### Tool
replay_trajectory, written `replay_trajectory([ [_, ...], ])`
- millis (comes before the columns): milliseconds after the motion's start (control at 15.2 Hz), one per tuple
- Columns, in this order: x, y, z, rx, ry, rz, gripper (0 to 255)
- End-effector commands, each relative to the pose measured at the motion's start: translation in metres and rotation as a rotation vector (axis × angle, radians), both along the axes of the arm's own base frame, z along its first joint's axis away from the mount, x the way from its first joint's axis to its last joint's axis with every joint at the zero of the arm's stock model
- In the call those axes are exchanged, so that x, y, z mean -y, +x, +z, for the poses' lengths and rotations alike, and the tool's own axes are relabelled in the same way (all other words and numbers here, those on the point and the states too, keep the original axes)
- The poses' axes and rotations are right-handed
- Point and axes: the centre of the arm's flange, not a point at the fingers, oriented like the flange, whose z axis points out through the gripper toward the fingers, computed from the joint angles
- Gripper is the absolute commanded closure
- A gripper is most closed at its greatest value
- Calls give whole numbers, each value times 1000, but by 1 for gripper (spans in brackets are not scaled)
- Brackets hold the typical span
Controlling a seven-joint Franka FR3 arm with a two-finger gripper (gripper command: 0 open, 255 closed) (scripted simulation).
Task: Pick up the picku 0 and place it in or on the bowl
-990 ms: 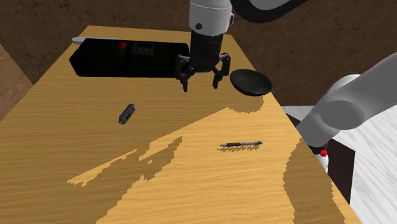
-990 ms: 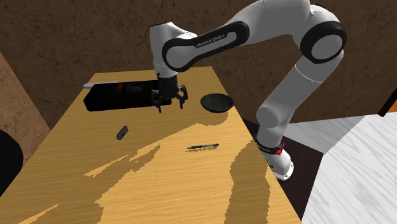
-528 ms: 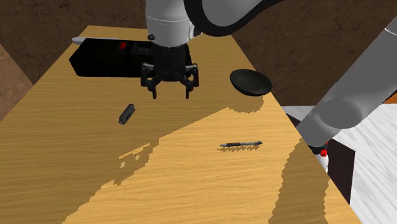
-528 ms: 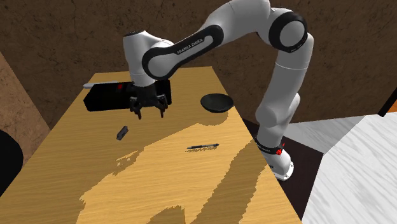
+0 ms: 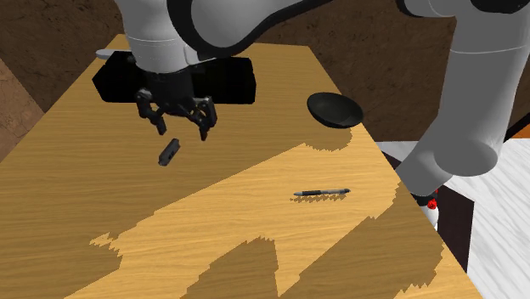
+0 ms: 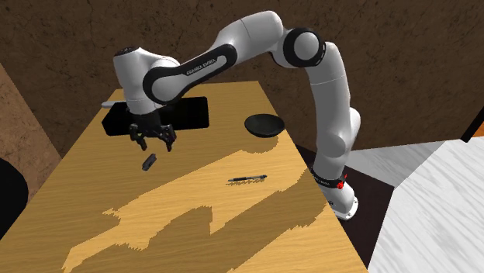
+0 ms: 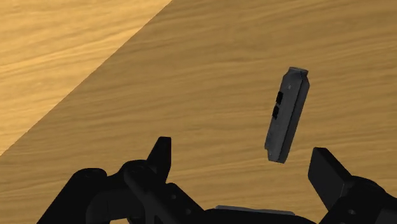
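Claw hangs spread and empty above the small dark block on the desk, upper left; black bowl sits upper right.

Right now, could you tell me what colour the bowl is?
The bowl is black, clearest in the shoulder view.

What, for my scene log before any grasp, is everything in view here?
small block: one, dark grey, lying on the table under the gripper
bowl: one, black, near the table edge at the shoulder view's right
pen: one, dark, lying flat, nearer the stand than the bowl
long box: one, black, at the table's far end
table: one, wood-grain
arm: one, white with dark joints
gripper: one, black, open, above the small block, not touching it
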Motion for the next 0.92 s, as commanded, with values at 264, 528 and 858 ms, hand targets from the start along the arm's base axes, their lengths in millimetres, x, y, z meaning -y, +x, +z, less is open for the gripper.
replay_trajectory([
  [264,-24,28,-33,3,-14,-74,0],
  [528,-24,27,-54,3,-14,-74,0],
  [858,-23,27,-57,3,-14,-74,0],
])
